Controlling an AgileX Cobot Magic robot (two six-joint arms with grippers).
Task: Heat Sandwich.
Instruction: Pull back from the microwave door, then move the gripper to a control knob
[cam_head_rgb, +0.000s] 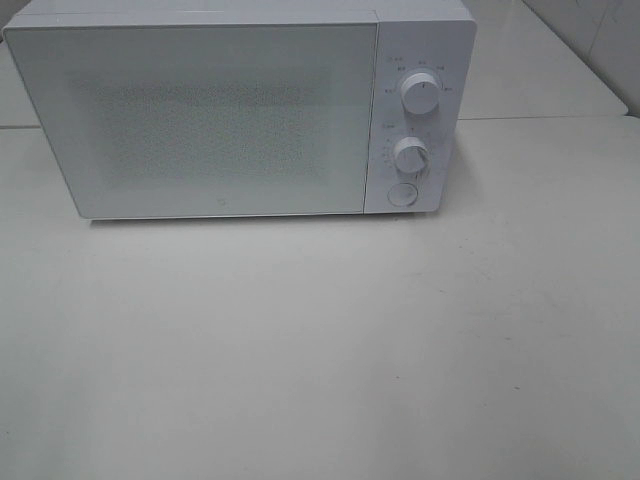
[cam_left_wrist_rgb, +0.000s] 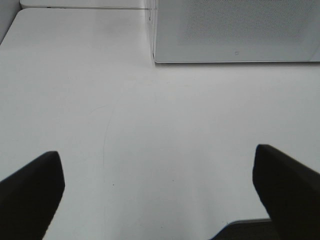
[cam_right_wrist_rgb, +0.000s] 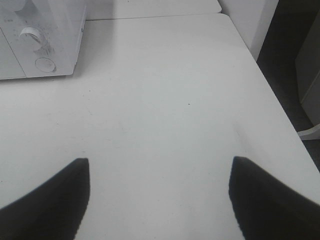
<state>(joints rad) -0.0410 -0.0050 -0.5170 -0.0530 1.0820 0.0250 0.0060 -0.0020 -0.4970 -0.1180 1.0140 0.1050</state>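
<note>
nearest the left wrist camera, the left tool (cam_left_wrist_rgb: 157, 152) hangs released above the tabletop (cam_left_wrist_rgb: 150, 110). its two dark fingers (cam_left_wrist_rgb: 30, 195) stand wide apart and only bare white surface lies between them. a faint curved scratch (cam_left_wrist_rgb: 105, 140) runs across the tabletop just ahead of that gap. the right tool (cam_right_wrist_rgb: 160, 160) is spread too, its dark fingers (cam_right_wrist_rgb: 270, 200) well apart over the pale surface and gripping nothing. it sits near the tabletop's right edge, and past that edge there is dark floor (cam_right_wrist_rgb: 290, 75).

farther on, the exterior high view shows a broad stretch of white tabletop in front of the microwave (cam_head_rgb: 200, 115). the microwave stands upright at the back, facing the camera. its door (cam_head_rgb: 190, 120) is shut and its frosted, speckled panel hides whatever is inside. on the control strip at the right of the door, the upper knob (cam_head_rgb: 421, 93) sits above the lower knob (cam_head_rgb: 411, 155), and a round button (cam_head_rgb: 402, 194) is just below them. the right wrist view catches the lower knob and the button at the microwave's near corner. the left wrist view catches the door's lower corner.

the sandwich shows in none of the views, so i cannot tell where it is.

behind the microwave a seam (cam_head_rgb: 540, 118) crosses the white surface.
</note>
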